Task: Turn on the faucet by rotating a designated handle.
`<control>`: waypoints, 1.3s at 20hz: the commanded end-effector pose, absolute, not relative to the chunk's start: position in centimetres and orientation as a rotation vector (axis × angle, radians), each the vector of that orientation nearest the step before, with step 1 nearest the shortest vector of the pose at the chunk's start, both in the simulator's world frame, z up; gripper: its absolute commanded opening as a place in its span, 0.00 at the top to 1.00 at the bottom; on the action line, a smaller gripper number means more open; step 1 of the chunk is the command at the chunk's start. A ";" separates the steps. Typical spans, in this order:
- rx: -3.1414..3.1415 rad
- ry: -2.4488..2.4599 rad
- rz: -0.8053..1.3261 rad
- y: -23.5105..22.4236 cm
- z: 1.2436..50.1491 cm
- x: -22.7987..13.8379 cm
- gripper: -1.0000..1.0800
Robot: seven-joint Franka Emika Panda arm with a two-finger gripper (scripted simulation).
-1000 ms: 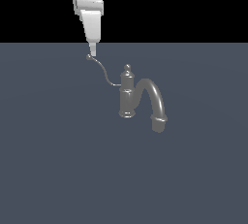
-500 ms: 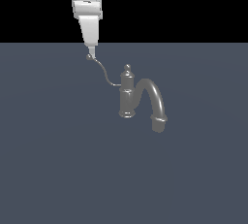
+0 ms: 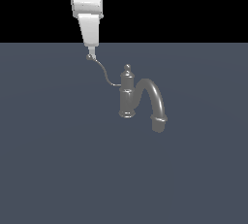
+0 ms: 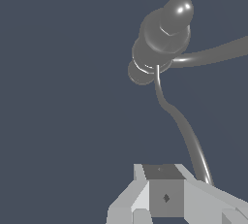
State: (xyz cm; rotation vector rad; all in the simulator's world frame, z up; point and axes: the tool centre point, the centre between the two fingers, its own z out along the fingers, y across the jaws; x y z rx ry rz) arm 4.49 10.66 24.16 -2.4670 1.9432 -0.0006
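Note:
The grey faucet (image 3: pixel 127 97) stands upright on the dark surface, its thick arched spout (image 3: pixel 156 99) bending toward the exterior view's right. The thin S-curved handle (image 3: pixel 104 72) runs from the body toward the exterior view's left and ends in a small ball tip (image 3: pixel 89 57). My gripper (image 3: pixel 90 49) points down with its fingers together, the tips right above and touching the ball tip. In the wrist view the gripper (image 4: pixel 164 196) is shut, the handle (image 4: pixel 186 131) runs down beside its fingers, and the ball tip is hidden behind them. The faucet body (image 4: pixel 160 39) lies beyond.
A flat dark blue-grey surface (image 3: pixel 58 160) carries the faucet. A black background lies behind it. No other objects show.
The arm above the fingers has shifted slightly. The fingertips stay at the handle's ball tip, and the handle has not visibly turned.

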 end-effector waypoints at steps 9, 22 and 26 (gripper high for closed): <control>-2.467 1.945 0.001 9.8 24.2 1.5 1.00; -2.467 1.945 0.000 8.8 24.2 -2.4 1.00; -2.456 1.950 -0.013 7.8 24.3 -2.1 1.00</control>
